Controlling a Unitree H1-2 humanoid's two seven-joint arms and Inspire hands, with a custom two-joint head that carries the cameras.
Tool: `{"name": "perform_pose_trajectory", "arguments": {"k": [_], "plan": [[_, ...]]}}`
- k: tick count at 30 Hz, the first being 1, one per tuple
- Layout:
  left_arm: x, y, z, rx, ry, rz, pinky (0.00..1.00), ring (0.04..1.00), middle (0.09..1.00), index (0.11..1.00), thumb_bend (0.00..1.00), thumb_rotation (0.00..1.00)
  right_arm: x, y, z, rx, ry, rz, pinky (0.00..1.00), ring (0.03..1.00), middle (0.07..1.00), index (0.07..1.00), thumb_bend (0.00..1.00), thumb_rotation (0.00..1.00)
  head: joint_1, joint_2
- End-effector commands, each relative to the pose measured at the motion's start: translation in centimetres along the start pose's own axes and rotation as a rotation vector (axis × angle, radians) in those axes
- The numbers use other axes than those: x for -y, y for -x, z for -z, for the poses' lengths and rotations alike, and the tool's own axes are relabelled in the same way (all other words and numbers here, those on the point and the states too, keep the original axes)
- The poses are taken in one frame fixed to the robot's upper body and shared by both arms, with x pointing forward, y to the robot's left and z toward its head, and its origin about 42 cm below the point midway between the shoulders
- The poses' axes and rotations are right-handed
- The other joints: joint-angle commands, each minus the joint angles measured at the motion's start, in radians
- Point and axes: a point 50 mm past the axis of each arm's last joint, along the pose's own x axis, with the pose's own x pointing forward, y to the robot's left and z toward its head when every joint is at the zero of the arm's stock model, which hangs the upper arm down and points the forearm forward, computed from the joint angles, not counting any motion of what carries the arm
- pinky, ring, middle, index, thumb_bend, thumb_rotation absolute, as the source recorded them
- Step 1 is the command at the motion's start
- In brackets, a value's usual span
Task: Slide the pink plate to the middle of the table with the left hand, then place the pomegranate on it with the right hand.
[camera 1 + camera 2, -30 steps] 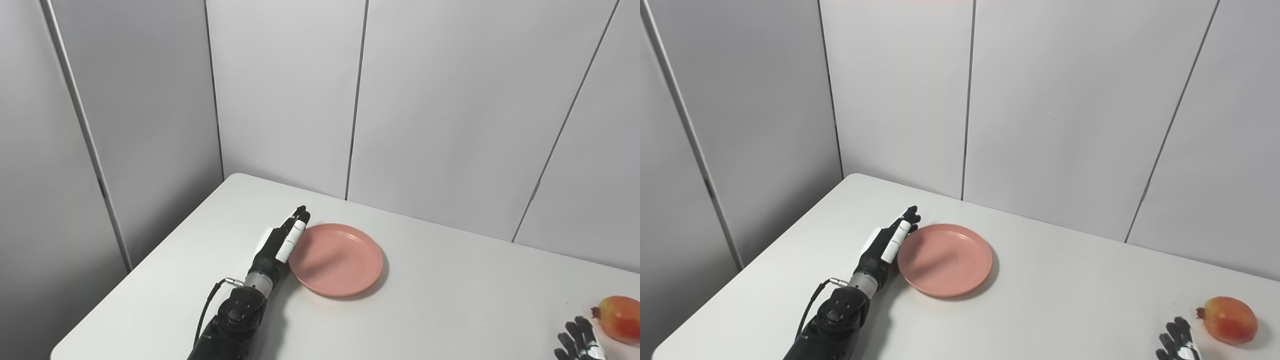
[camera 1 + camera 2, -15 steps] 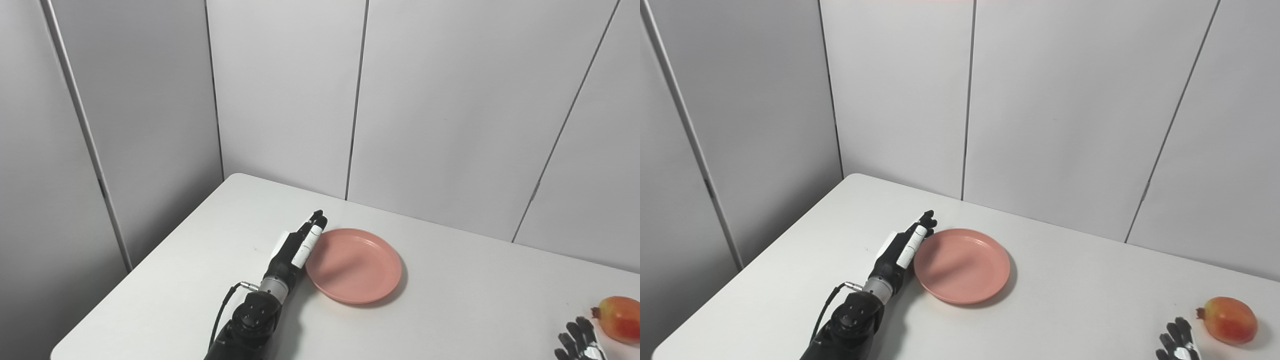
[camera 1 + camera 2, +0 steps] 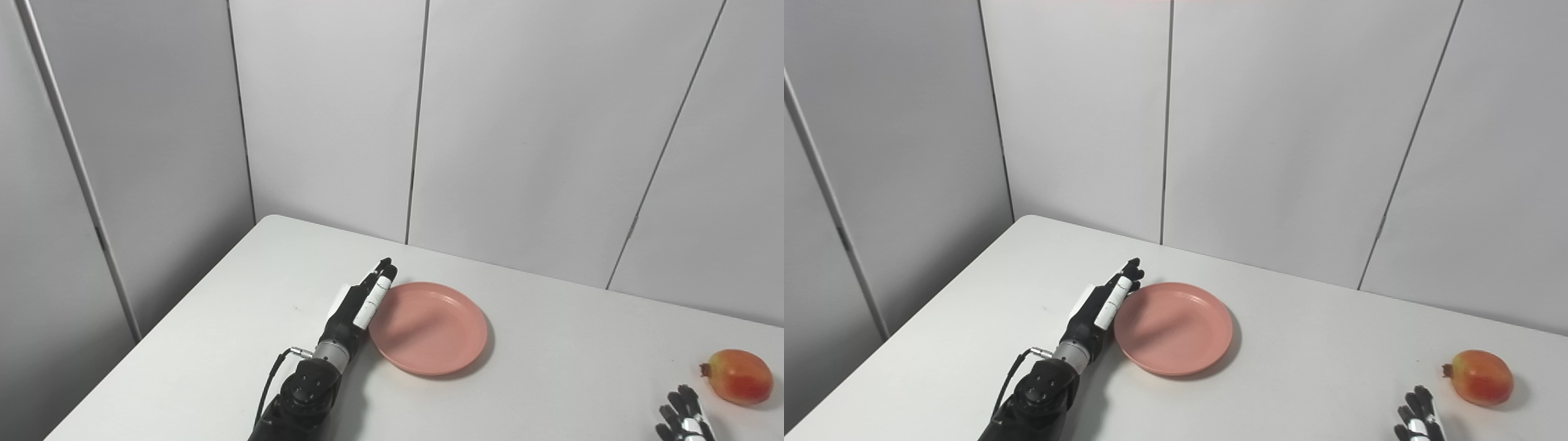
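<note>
Touching the left robot hand [image 3: 358, 303], pink plate [image 3: 429, 327] lies rightward.

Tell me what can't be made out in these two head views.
- Right hand: cut off by the bottom edge in both views; only fingers show, grip unreadable.
- Left hand: edge-on against the pink plate; palm side hidden.
- Pomegranate: far side hidden by its own bulk.

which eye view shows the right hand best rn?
Neither: about as much of the right hand clears the bottom edge in both, fingers spread, just short of the pomegranate. Left eye view shows its fingers about as fully, at the bottom edge right of centre.
</note>
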Motion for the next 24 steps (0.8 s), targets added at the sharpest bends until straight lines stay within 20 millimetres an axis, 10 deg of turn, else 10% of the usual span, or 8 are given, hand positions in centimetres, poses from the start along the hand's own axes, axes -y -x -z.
{"name": "perform_pose_trajectory", "arguments": {"k": [1, 24], "plan": [[0.6, -1.1, -2.9, 0.103, 0.035, 0.026, 0.95, 0.954, 0.957, 0.950, 0.84, 1.00, -0.9, -1.2, -0.6, 0.089, -0.007, -0.027, 1.00, 1.000, 1.000, 1.000, 0.64, 0.86, -0.039, 0.014], [-0.2, -1.0, -2.5, 0.088, 0.154, 0.086, 0.98, 0.972, 0.964, 0.964, 0.85, 1.00, -6.8, -4.0, -1.9, 0.097, -0.042, 0.116, 0.99, 0.982, 0.971, 0.950, 0.78, 0.72, -0.384, 0.148]]}}
